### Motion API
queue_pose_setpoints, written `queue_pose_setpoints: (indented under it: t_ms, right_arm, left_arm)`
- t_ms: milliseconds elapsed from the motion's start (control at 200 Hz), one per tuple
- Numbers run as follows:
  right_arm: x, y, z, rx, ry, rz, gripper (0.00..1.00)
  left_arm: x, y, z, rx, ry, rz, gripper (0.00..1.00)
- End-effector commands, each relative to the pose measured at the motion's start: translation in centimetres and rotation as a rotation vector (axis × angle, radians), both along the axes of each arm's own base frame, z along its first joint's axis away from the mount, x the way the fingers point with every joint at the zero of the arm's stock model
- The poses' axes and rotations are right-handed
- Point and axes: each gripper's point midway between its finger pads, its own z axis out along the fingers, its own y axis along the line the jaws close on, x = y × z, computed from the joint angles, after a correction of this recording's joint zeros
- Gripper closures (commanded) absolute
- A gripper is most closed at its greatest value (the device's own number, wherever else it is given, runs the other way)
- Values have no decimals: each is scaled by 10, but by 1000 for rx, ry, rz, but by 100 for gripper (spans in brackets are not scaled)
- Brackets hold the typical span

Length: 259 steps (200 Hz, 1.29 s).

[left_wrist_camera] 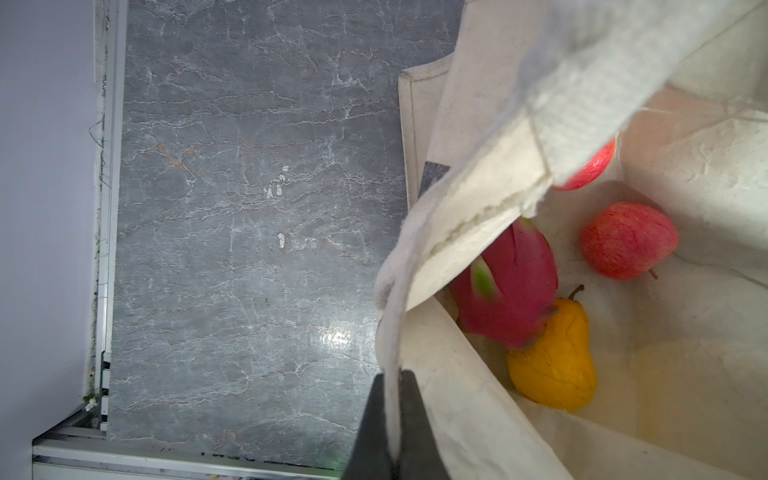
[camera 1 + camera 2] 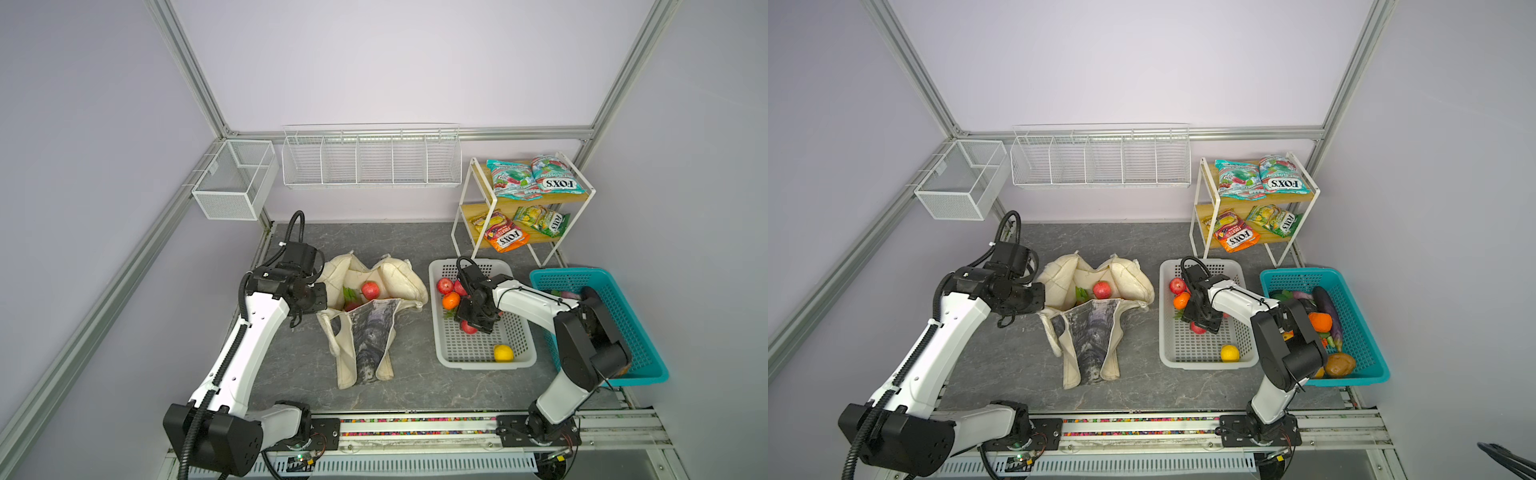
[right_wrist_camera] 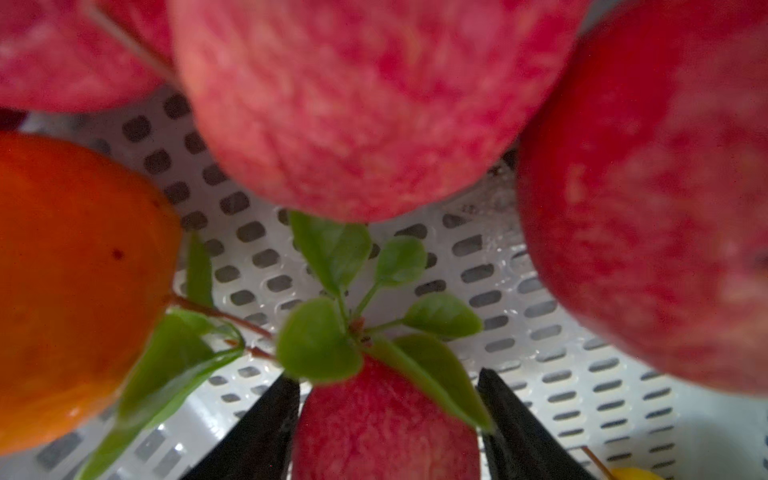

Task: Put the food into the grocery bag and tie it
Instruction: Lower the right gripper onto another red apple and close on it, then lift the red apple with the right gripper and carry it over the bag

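Here the grocery bag point(image 2: 370, 332) is the biggest thing to reckon with: limp cream canvas that sags and folds wherever nothing holds it. The left claw point(image 1: 392, 374) is clamped on a strip of its rim, so the mouth gapes just beyond the claw's tips. A dragon fruit point(image 1: 511, 286), a yellow fruit point(image 1: 552, 365) and a bagged apple point(image 1: 627, 241) lie inside, close past that pinch. For tying, the long handles point(image 2: 347, 370) look the likely hold. They are floppy and what looks like one is close by the left claw.

The white basket point(image 2: 484, 365) is stiff plastic under the right claw point(image 3: 387, 374). That claw's jaws stand on either side of a leafy apple point(image 3: 386, 428), at or very near its skin; whether they press it I cannot tell. The apple is probably light, hard and smooth, so it may slip. A hold across its widest part seems best, not by the flimsy leaves point(image 3: 320, 345). Just ahead of the tips crowd other apples point(image 3: 353, 104) and an orange fruit point(image 3: 75, 270).

Several things are hidden. The leafy apple's lower half is cut off in the right wrist view. A bag flap covers most of a further red fruit. In both top views the right claw's tips sit beneath its own wrist.
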Motion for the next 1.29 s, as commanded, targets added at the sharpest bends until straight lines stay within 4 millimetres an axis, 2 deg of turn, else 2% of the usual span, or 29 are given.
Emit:
queue_pose_setpoints:
  t_ms: [0, 200, 315, 570, 780, 990, 1140, 1290]
  right_arm:
    - [4, 3, 4, 14, -2, -4, 37]
    - [5, -2, 18, -11, -20, 32, 48]
    - [2, -6, 32, -13, -40, 42, 54]
    - [-2, -10, 75, -3, -109, 72, 55]
    - [5, -1, 111, 50, -181, 104, 54]
    - [25, 40, 168, 136, -332, 233, 53]
    - [35, 92, 208, 176, -437, 400, 52]
    - [34, 146, 224, 224, -460, 551, 50]
  left_arm:
    - [-5, 1, -3, -5, 27, 14, 100]
    - [-5, 1, -1, -7, 19, 18, 100]
    - [-4, 1, -1, -9, 18, 22, 100]
    - [1, -2, 0, -23, 8, 19, 100]
    - [1, -5, 0, -40, 11, 20, 100]
    - [0, -9, 2, -64, 7, 11, 100]
    - [-1, -10, 1, -70, 10, 11, 100]
    - [0, -10, 0, -66, 7, 5, 100]
